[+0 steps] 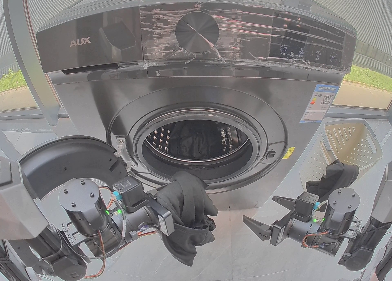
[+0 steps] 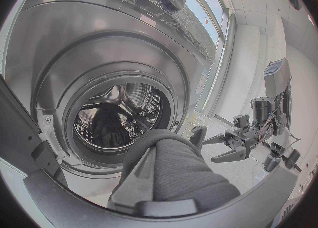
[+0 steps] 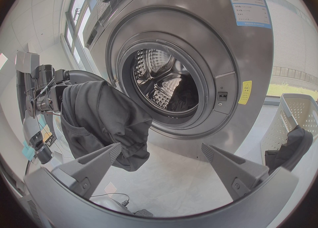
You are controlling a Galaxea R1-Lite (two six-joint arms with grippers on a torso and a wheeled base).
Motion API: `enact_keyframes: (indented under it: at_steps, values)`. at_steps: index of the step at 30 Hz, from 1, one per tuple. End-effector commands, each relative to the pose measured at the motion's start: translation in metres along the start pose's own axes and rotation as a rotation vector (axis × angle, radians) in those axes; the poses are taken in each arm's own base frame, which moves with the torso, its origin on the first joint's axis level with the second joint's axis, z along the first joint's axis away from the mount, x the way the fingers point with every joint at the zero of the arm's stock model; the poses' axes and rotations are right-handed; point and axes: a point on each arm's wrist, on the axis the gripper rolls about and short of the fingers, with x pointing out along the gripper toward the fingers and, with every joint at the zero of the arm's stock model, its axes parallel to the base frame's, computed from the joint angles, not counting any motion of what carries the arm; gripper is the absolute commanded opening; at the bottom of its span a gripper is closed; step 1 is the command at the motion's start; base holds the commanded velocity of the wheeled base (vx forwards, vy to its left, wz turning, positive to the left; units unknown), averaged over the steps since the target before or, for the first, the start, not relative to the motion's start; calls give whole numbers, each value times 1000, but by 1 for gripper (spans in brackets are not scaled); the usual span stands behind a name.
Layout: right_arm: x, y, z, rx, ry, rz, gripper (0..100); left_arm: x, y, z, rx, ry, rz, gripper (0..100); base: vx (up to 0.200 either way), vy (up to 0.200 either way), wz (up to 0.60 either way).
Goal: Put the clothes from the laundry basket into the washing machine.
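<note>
A silver front-loading washing machine (image 1: 196,90) stands with its round door (image 1: 65,163) swung open to the left. Inside the drum (image 1: 196,141) lies a dark garment (image 2: 109,127). My left gripper (image 1: 179,212) is shut on a black garment (image 1: 188,212), (image 3: 102,119), holding it below and in front of the drum opening; the cloth drapes over its fingers (image 2: 142,175). My right gripper (image 1: 265,216), (image 3: 159,157) stands open, holding nothing, low at the right of the machine. Another black garment (image 1: 337,175), (image 3: 291,147) hangs over the rim of the white laundry basket (image 1: 351,143).
The white perforated laundry basket (image 3: 291,112) leans beside the machine's right side. Pale floor (image 1: 245,249) lies open in front of the machine between the two arms. Windows (image 1: 367,85) run behind the machine.
</note>
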Motion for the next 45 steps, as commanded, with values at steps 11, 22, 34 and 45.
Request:
enact_keyframes:
  at_steps: [11,22,34,45]
  values:
    - [-1,0,0,-1,2,2,100,1,-6,-1,9,-1,-11,0,0,0,0]
    - [-1,1,-1,-2,5,3,100,0,-5,-2,3,5,-10,0,55,0,0]
    - [-4,7,1,-9,-5,30,100,-2,-9,-6,9,28,-27,0,0,0,0]
    - [-15,15,5,-17,-29,73,100,62,-8,-30,16,32,-118,0,0,0,0]
